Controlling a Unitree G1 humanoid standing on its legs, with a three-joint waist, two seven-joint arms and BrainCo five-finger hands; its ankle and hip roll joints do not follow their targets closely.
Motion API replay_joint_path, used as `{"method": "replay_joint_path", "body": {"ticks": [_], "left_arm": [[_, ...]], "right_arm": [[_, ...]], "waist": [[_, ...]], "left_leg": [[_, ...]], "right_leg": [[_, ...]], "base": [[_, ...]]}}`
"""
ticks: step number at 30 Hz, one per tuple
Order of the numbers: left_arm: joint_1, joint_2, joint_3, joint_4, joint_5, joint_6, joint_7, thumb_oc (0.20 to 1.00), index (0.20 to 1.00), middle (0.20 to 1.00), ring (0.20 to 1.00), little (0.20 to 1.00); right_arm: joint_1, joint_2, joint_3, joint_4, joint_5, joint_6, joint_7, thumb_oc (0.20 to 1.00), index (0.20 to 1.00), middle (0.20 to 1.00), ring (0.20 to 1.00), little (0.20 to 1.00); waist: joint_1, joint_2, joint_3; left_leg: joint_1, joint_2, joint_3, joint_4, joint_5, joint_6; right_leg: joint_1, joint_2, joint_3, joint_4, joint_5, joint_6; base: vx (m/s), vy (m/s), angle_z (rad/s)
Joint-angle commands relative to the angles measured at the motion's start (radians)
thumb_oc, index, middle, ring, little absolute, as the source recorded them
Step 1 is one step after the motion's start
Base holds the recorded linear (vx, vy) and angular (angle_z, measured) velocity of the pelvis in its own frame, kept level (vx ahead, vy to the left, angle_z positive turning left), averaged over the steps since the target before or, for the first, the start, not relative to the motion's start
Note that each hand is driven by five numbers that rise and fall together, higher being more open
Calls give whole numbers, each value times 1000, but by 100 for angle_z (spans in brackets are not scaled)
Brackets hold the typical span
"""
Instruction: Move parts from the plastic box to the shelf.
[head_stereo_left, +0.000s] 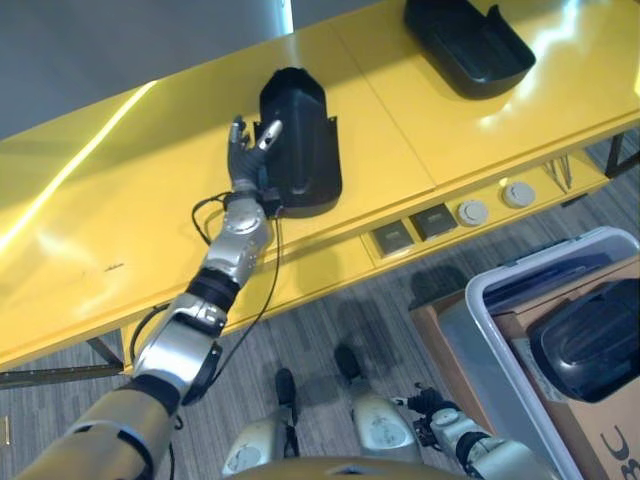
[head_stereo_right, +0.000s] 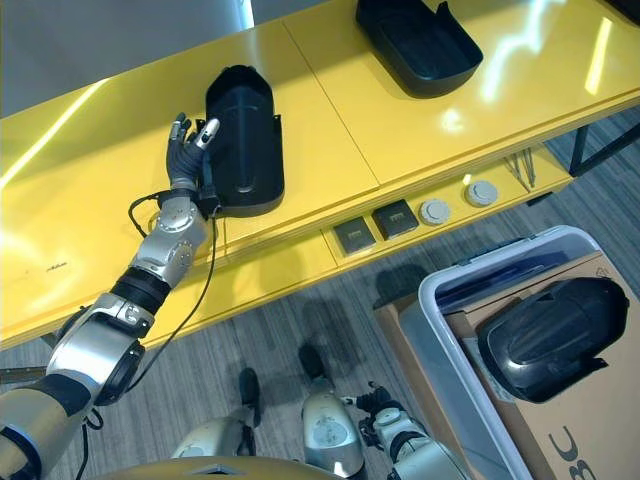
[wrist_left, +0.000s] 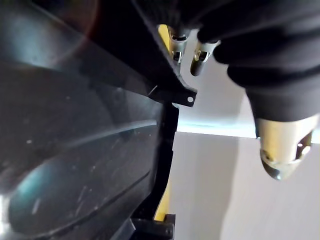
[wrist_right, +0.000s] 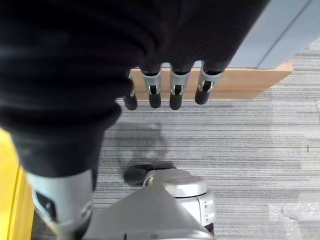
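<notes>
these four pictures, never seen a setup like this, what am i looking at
A humanoid robot with two arms. Two pictures look down from its head; the other two come from cameras on its wrists. Its left hand reaches onto a yellow shelf, fingers straight, thumb clear of a black part; it grips nothing. Another black part lies farther along the shelf. Lower right, a plastic box on the floor holds one more part. The right hand hangs open above the carpet, holding nothing.
</notes>
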Motion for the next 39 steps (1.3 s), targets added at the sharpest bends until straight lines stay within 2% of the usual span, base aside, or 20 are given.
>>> {"method": "replay_joint_path", "body": {"ticks": [1, 21, 25, 26, 27, 28, 29, 30, 33, 34, 35, 37, 38, 39], "left_arm": [[3, -66, -39, 41, 6, 5, -45, 1000, 1000, 1000, 1000, 1000], [207, -31, -119, -182, 5, 33, -151, 1000, 1000, 1000, 1000, 1000], [322, 62, -83, -346, 143, 36, -157, 1000, 1000, 1000, 1000, 1000], [369, 107, -66, -421, 216, 34, -174, 1000, 1000, 1000, 1000, 1000], [460, 163, -32, -521, 276, 11, -192, 586, 586, 586, 586, 586], [466, 165, -31, -527, 276, 14, -193, 504, 504, 504, 504, 504], [588, 226, 21, -639, 331, -29, -217, 200, 200, 200, 200, 200], [595, 228, 24, -645, 331, -26, -219, 200, 200, 200, 200, 200], [750, 287, 86, -804, 361, -69, -252, 200, 200, 200, 200, 200], [805, 328, 102, -889, 394, -108, -269, 200, 200, 200, 200, 200], [811, 330, 104, -894, 394, -105, -270, 200, 200, 200, 200, 200], [846, 370, 67, -949, 347, -126, -344, 200, 200, 200, 200, 200], [870, 413, 22, -983, 298, -128, -421, 200, 200, 200, 200, 200], [870, 414, 22, -983, 295, -128, -423, 200, 200, 200, 200, 200]], "right_arm": [[31, 9, -2, 55, -14, 9, 0, 1000, 1000, 1000, 1000, 1000], [42, 18, -20, 57, -28, 26, 14, 1000, 1000, 1000, 1000, 1000], [59, 29, -46, 45, -27, 19, 15, 1000, 1000, 1000, 1000, 1000], [68, 33, -55, 41, -25, 11, 17, 1000, 1000, 1000, 1000, 1000], [77, 39, -64, 41, -25, 3, 21, 1000, 1000, 1000, 1000, 1000], [79, 41, -62, 40, -25, 3, 21, 1000, 1000, 1000, 1000, 1000], [92, 46, -75, 43, -24, -8, 26, 1000, 1000, 1000, 1000, 1000], [94, 47, -73, 43, -24, -8, 26, 1000, 1000, 1000, 1000, 1000], [112, 52, -78, 50, -34, -15, 35, 1000, 1000, 1000, 1000, 1000], [116, 49, -81, 50, -43, -21, 39, 1000, 1000, 1000, 1000, 1000], [118, 51, -80, 50, -43, -21, 39, 1000, 1000, 1000, 1000, 1000], [121, 47, -66, 49, -61, -22, 44, 1000, 1000, 1000, 1000, 1000], [121, 44, -57, 49, -75, -21, 49, 1000, 1000, 1000, 1000, 1000], [122, 45, -57, 49, -76, -21, 49, 1000, 1000, 1000, 1000, 1000]], "waist": [[-2, -9, -61], [25, -24, -100], [48, -41, -122], [56, -47, -126], [71, -53, -130], [70, -54, -132], [89, -63, -139], [88, -64, -141], [108, -73, -155], [125, -80, -158], [123, -81, -161], [133, -83, -160], [134, -82, -162], [134, -83, -163]], "left_leg": [[-9, 19, -30, -5, -26, -21], [11, 20, -48, -5, -37, -17], [22, 20, -60, -5, -47, -15], [25, 21, -63, -5, -49, -15], [29, 22, -65, -5, -53, -14], [29, 22, -65, -5, -53, -14], [35, 22, -68, -5, -59, -14], [36, 22, -67, -5, -60, -14], [44, 23, -71, -5, -66, -14], [38, 23, -80, -5, -58, -15], [42, 23, -82, -5, -68, -14], [40, 22, -89, -5, -68, -12], [41, 21, -93, -5, -69, -11], [41, 21, -93, -5, -69, -11]], "right_leg": [[37, -26, -11, -5, -81, 26], [66, -35, -36, -5, -87, 26], [84, -37, -45, -5, -95, 22], [89, -38, -48, -5, -98, 22], [94, -38, -50, -5, -99, 21], [95, -38, -49, -5, -100, 21], [102, -38, -52, -5, -104, 22], [102, -38, -51, -5, -105, 22], [113, -41, -56, -5, -111, 22], [110, -42, -61, -4, -105, 23], [115, -42, -63, -4, -114, 22], [117, -46, -75, -3, -117, 24], [121, -49, -82, -4, -119, 26], [122, -49, -83, -4, -119, 26]], "base": [[0, 0, 0], [0, 2, 2], [4, -5, 4], [8, -14, 5], [10, -13, 4], [19, -14, 6], [0, 0, 0], [28, -9, 3], [0, -1, 4], [7, -3, 15], [-20, -3, 15], [-5, 7, 27], [0, 5, 33], [5, 10, 24]]}}
